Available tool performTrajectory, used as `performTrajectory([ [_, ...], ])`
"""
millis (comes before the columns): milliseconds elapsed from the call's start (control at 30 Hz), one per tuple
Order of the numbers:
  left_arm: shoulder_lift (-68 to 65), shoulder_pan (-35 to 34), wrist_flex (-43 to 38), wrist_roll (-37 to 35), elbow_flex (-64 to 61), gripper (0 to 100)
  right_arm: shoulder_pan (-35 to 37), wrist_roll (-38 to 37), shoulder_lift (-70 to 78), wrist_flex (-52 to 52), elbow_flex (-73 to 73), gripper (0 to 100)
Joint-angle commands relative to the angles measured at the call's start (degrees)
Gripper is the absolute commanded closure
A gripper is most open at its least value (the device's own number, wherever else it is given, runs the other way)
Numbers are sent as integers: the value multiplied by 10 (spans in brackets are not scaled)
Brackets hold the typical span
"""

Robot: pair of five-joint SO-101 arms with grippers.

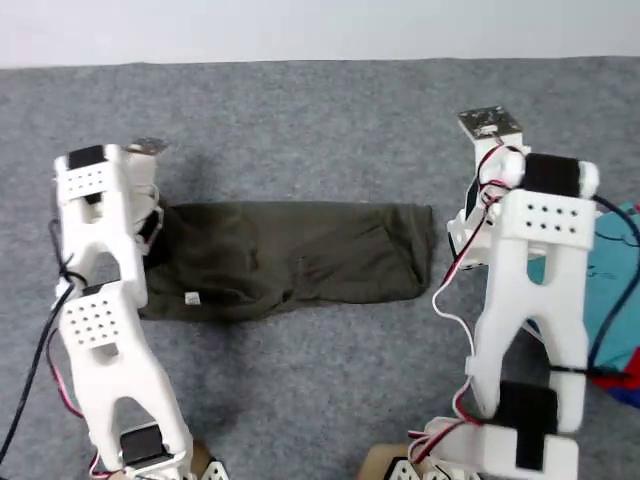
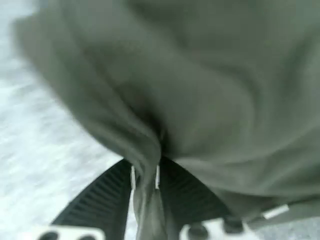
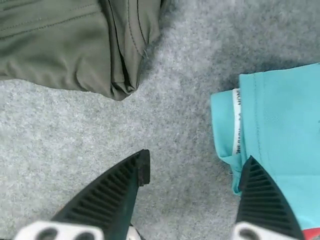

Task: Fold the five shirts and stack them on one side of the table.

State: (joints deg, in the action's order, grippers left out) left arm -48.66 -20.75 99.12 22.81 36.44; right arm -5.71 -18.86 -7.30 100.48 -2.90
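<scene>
An olive-green shirt (image 1: 290, 258) lies folded into a long band across the middle of the table. My left gripper (image 2: 145, 180) is shut on a pinch of the olive shirt (image 2: 200, 90) at its left end, where the left arm (image 1: 100, 250) stands over the cloth. My right gripper (image 3: 195, 172) hangs open above bare carpet, between the olive shirt's right end (image 3: 75, 45) and a folded turquoise shirt (image 3: 275, 125). The right arm (image 1: 530, 260) partly hides the turquoise shirt (image 1: 612, 290) at the table's right edge.
The table is covered in grey carpet (image 1: 330, 130). A bit of red cloth (image 1: 625, 385) peeks from under the turquoise shirt at the right edge. Open carpet stretches behind and in front of the olive shirt.
</scene>
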Motion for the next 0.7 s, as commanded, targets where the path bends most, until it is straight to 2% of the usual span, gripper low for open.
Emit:
performTrajectory([
  [0,115,0,14,4,-21,998,1,-4,-44,22,-2,717],
  [133,221,52,14,4,-94,998,1,-4,-51,22,-1,717],
  [300,301,151,14,3,-148,998,-10,-4,-52,22,-1,717],
  [533,292,271,12,-50,-130,998,-84,-4,-52,23,-1,717],
  [667,249,327,12,-91,-79,998,-131,-7,-73,23,-1,717],
])
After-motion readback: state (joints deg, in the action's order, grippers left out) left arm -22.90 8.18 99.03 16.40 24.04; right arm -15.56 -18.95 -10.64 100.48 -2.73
